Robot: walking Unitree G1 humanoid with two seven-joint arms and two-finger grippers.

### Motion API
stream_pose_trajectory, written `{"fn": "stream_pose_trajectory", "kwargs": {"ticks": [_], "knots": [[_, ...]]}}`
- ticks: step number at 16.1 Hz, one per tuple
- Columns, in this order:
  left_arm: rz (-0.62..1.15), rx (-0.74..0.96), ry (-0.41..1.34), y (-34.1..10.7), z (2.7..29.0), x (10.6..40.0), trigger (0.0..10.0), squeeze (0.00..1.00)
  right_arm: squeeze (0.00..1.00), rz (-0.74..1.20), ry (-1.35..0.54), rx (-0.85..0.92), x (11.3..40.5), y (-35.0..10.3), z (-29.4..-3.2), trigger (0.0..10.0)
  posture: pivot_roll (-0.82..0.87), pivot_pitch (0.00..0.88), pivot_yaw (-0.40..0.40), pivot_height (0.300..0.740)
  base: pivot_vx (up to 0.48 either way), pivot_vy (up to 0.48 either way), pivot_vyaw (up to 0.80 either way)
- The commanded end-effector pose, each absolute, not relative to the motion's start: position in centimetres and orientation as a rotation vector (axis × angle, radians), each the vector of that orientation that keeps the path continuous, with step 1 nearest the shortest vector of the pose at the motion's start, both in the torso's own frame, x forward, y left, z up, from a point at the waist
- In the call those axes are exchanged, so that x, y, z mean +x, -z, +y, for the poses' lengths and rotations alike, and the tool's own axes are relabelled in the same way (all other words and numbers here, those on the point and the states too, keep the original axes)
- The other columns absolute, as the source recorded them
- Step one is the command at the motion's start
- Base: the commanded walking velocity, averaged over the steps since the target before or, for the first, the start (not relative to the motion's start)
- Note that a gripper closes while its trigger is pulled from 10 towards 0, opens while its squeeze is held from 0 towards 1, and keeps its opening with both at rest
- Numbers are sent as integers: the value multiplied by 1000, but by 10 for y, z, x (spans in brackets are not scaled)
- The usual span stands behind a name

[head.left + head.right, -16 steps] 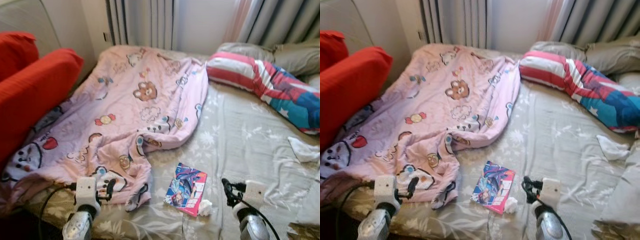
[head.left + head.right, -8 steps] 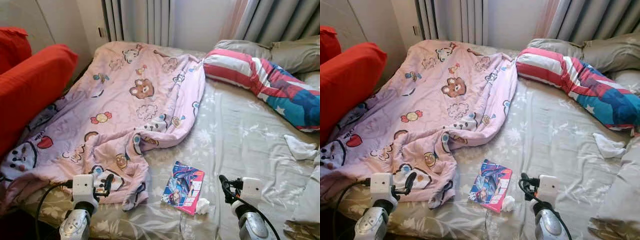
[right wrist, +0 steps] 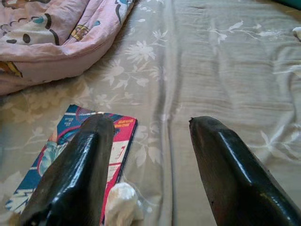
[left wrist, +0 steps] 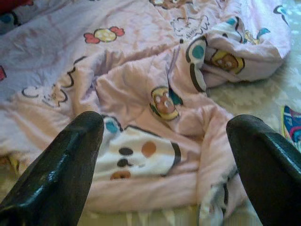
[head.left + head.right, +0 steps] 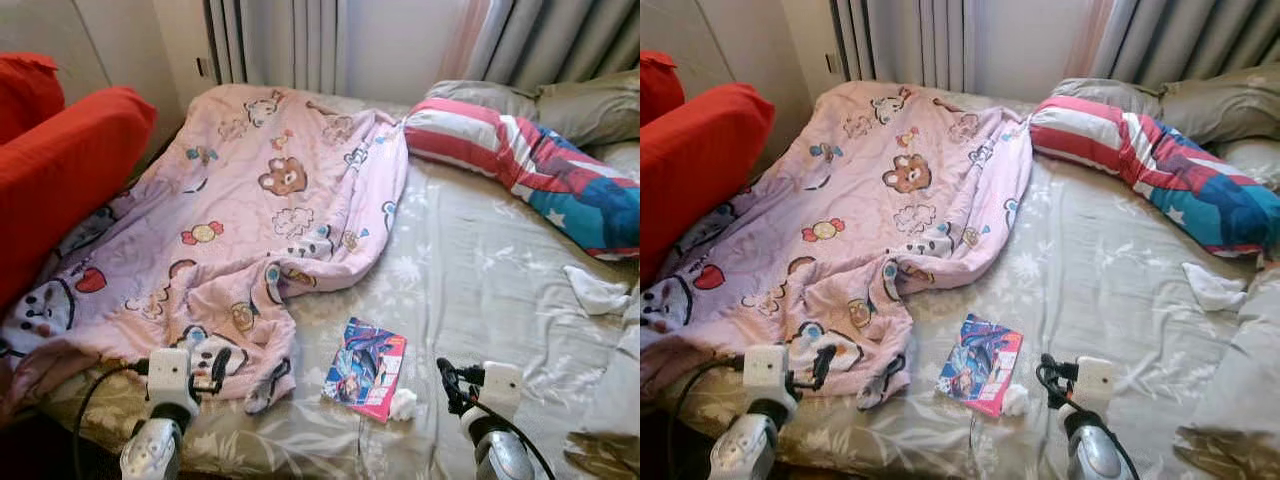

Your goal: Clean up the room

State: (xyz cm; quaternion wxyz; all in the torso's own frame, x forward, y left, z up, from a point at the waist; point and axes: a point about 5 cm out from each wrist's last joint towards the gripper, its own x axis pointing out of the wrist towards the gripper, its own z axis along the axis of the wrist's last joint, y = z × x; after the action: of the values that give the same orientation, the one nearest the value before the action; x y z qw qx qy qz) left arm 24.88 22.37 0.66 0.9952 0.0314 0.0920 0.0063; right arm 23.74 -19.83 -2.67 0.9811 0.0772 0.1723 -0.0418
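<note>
Big bed (image 5: 480, 270) w/ a grey flowery sheet. A pink blanket (image 5: 240, 210) w/ bears and candy pics lies bunched over the robot's left half of the bed, its near edge hanging close to the bed's front. A small bright book (image 5: 366, 366) lies flat on the sheet near the front, just beside the blanket's corner, and a little white crumpled tissue (image 5: 403, 403) touches the book's near corner. Farther back lies a long pillow (image 5: 520, 165) w/ red, white and blue stripes and a star. Another white tissue (image 5: 596, 290) sits on the sheet, well apart, on the right side. Red cushions (image 5: 60, 170) stand at the far left. Left gripper (image 4: 164, 155) hovers over the blanket's near edge, fingers spread wide, holding nothing. Right gripper (image 3: 150, 165) hovers just past the book, fingers spread too, holding nothing.
</note>
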Motion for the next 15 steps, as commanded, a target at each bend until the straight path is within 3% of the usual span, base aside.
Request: {"fn": "stream_pose_trajectory", "kwargs": {"ticks": [1,15], "knots": [[210,59,-19,-3,226,245,10000,0,0,363,96,162,232,31,-199,10000,124,96,-61,680,0,0,0],[203,48,-31,-6,228,247,10000,0,0,381,105,155,233,31,-201,10000,132,135,-68,652,0,0,0]]}}
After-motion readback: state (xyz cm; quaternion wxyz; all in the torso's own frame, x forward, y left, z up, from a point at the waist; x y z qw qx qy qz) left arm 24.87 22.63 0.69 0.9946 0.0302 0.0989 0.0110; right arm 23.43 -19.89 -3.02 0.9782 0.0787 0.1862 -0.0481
